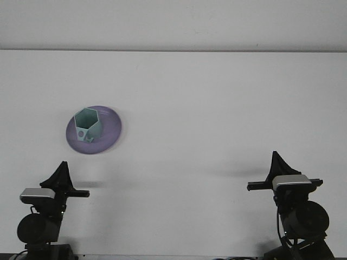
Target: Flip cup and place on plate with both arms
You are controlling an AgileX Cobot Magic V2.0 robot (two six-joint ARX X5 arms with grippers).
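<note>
Since the cup (88,124) stands upright on the plate (110,131), little can fail — an arm sweep might topple it; finger states cannot be told.

A teal hexagonal plastic cup (88,124) sits on a plain lavender round plate (108,132). Both lie ahead of the black left gripper (60,174), on a white table (217,108).
</note>
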